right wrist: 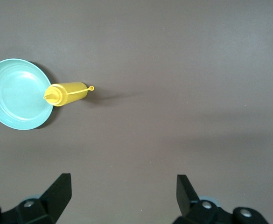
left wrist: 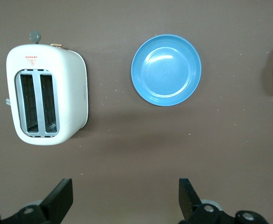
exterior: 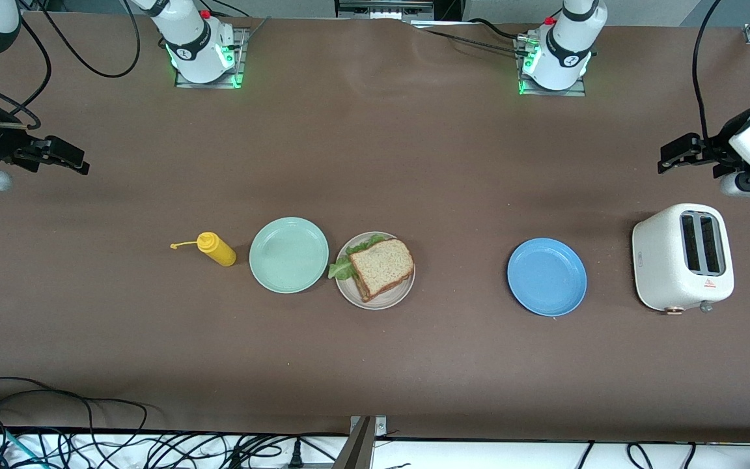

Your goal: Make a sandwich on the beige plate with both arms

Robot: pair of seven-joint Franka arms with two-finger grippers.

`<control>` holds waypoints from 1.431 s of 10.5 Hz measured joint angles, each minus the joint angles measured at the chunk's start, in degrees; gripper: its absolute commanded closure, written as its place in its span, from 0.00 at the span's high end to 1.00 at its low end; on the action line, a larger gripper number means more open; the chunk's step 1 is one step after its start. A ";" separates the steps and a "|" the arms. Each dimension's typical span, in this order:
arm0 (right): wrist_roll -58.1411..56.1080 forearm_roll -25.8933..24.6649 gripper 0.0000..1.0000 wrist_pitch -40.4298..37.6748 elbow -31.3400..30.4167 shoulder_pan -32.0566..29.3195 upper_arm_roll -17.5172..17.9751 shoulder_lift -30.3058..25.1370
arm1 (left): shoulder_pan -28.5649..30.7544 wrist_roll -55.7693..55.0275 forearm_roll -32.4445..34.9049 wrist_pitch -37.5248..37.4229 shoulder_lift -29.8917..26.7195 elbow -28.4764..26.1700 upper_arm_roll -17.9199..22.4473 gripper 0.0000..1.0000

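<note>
Sandwich fills beige plate; left end effector and right end effector spread.

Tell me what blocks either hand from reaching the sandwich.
Nothing visible does. The sandwich lies on the beige plate, uncovered from above. The left hand and right hand hang open near the table's ends, with only low plates, a mustard bottle and the toaster between.

- Yellow mustard bottle stood just beside the mint plate, toward the right arm's end.
- Blue plate sat bare, near the white toaster, both slots looking dark.
</note>
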 measured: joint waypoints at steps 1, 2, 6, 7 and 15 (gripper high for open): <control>0.00 0.00 1.00 0.00 0.00 0.00 0.00 0.00 | -0.03 -0.60 0.00 -1.06 -0.16 1.32 -0.60 1.00; 0.00 0.00 1.00 0.00 0.00 0.00 0.00 0.00 | -0.03 -0.93 0.00 -2.87 -0.22 2.99 -0.88 1.00; 0.00 0.00 1.00 0.00 0.00 0.00 0.00 0.00 | 0.01 -1.01 -0.47 -8.34 -0.63 7.11 -1.25 1.00; 0.00 0.00 1.00 0.00 0.00 0.00 0.00 0.00 | 0.06 -1.03 -0.61 -8.58 -0.86 7.22 -1.37 1.00; -0.06 -1.08 1.00 0.13 0.13 0.70 0.07 -0.01 | 1.51 -1.04 -0.65 -11.66 -1.31 9.73 -1.39 1.00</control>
